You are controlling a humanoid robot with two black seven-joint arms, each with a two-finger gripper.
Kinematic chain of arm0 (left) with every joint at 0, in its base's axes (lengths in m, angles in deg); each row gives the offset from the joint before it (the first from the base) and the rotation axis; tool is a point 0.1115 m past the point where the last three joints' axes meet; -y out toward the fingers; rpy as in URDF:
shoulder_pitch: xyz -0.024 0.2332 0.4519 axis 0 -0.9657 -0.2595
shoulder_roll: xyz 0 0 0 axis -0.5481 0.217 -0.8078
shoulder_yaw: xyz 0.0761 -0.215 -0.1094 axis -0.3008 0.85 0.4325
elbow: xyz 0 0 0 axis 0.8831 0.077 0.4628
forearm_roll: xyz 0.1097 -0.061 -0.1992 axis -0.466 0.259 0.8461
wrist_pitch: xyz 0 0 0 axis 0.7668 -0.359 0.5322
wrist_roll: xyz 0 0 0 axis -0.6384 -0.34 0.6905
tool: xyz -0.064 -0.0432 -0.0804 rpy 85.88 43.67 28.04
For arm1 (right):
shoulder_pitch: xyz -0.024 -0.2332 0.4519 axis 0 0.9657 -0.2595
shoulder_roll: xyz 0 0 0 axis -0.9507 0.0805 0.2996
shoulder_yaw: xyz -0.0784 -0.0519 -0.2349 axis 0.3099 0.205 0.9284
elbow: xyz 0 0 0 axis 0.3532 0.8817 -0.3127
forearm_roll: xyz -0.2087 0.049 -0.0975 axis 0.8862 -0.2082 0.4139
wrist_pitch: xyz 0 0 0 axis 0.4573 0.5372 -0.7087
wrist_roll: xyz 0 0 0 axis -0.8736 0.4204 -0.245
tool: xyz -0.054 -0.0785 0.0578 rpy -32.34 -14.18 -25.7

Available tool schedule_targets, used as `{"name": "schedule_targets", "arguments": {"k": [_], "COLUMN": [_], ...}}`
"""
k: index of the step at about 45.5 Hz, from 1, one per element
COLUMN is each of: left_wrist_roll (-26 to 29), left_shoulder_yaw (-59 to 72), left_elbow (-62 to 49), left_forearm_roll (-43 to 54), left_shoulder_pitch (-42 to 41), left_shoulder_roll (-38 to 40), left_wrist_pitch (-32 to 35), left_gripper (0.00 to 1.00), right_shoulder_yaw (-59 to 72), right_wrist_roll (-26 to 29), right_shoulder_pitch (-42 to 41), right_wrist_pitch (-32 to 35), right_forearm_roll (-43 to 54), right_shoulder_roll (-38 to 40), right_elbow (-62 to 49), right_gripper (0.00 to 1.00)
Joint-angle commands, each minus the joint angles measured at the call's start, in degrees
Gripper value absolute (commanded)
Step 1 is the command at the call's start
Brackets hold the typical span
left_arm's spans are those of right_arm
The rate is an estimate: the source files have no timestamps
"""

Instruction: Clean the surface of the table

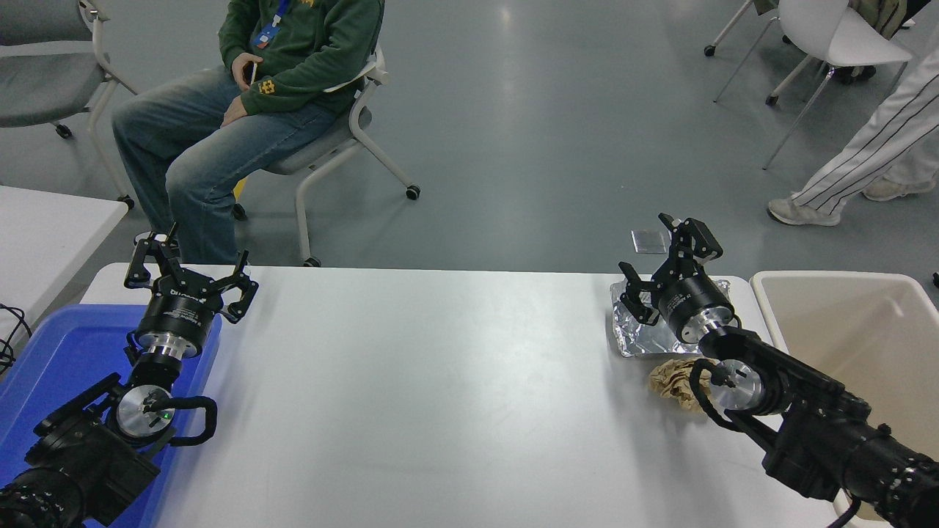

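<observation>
White and matte, the table surface (440, 396) fills the lower half of the view, its far edge running across the middle of the picture. At its far right end lies a crumpled sheet of silver foil (645, 334), and just in front of that a wad of brown paper (669, 381) — both partly hidden by the right arm. The right gripper (664, 268) hangs over the foil with its fingers spread wide and nothing between them. A beige bin (843, 323) stands just beyond the table's right end. At the lower left the left gripper (187, 275) is parked above a blue tray (51, 359), fingers likewise spread and holding nothing; white lettering on its black collar is too small to read. Beyond the table a person in a green top (308, 44) and jeans sits on a chair, a lanyard card on the chest. At the upper right another person's striped trouser leg (866, 154) crosses the grey floor.
</observation>
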Motion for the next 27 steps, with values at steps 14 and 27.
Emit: {"name": "schedule_targets", "arguments": {"k": [14, 27], "left_wrist_roll": [0.0, 0.0], "left_shoulder_yaw": [0.0, 0.0], "left_elbow": [-0.01, -0.01], "left_forearm_roll": [-0.04, -0.04], "left_shoulder_pitch": [0.0, 0.0], "left_shoulder_roll": [0.0, 0.0], "left_wrist_pitch": [-0.07, -0.07], "left_gripper": [1.0, 1.0], "right_shoulder_yaw": [9.73, 30.47], "right_wrist_roll": [0.65, 0.65], "right_shoulder_pitch": [-5.21, -14.79], "right_wrist_pitch": [-4.07, -6.54], "right_forearm_roll": [21.28, 21.63], "right_shoulder_roll": [4.73, 11.06], "right_elbow": [-0.27, -0.44], "right_gripper": [0.98, 0.99]}}
